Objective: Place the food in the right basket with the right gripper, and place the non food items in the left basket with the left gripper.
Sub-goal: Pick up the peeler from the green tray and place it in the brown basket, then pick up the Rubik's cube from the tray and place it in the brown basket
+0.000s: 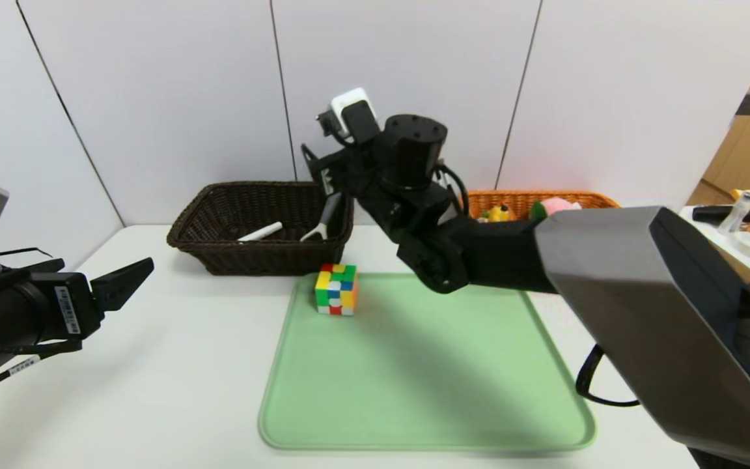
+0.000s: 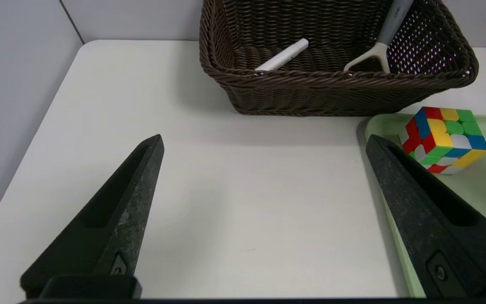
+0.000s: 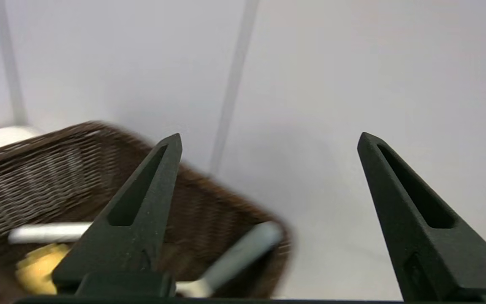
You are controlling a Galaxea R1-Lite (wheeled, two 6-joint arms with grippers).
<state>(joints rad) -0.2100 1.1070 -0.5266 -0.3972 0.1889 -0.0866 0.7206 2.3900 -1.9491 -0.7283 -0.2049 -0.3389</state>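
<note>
Head view: multicoloured puzzle cube (image 1: pixel 336 290) sits on the pale green tray (image 1: pixel 427 391) just before the dark brown woven wicker basket (image 1: pixel 261 228). Left wrist view: left gripper (image 2: pixel 264 143) spread, empty, near that basket. Right wrist view: right gripper (image 3: pixel 268 139) spread, empty, above it

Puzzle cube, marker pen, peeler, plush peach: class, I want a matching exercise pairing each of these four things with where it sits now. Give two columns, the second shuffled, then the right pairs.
Column one:
1. puzzle cube
2. marker pen
3. peeler
4. plush peach

Column two:
A. leaning on the dark brown basket's right inner wall, grey handle up
B. in the orange-tan basket, behind the right arm
C. on the pale green tray's far left corner
D. lying flat on the dark brown basket's floor

Pairs: 1-C, 2-D, 3-A, 4-B
</note>
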